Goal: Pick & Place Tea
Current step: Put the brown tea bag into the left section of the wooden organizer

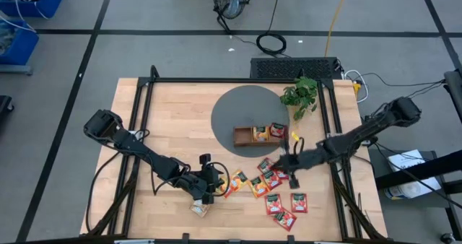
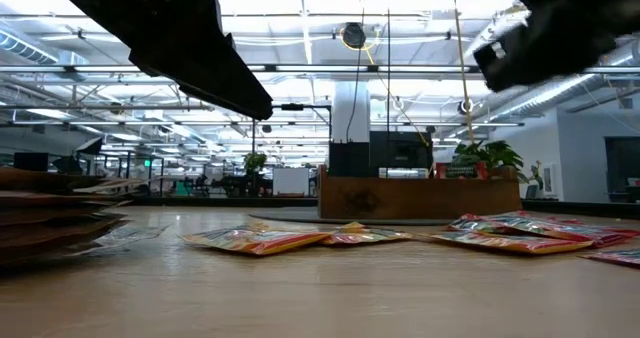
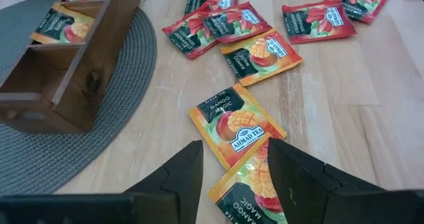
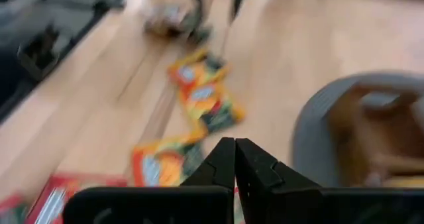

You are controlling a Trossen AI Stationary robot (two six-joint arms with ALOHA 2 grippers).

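Observation:
Several red and orange tea sachets (image 1: 271, 190) lie flat and scattered on the wooden table, near the front right. The brown wooden tray (image 1: 244, 137) stands on a round grey mat (image 1: 238, 107) and holds an orange sachet (image 1: 260, 133) and a red one (image 1: 278, 131). My left gripper (image 3: 233, 144) hovers open, slanting down over two overlapping orange sachets (image 3: 235, 124) beside the mat. My right gripper (image 4: 234, 151) is shut on nothing, above the red sachets just in front of the tray (image 1: 285, 161).
A small green plant (image 1: 302, 96) stands at the mat's far right. A stack of sachets lies near the front edge, under my left arm. Black frame rails (image 1: 141, 128) run along the table's left and right sides. Bare wood spreads left of the mat.

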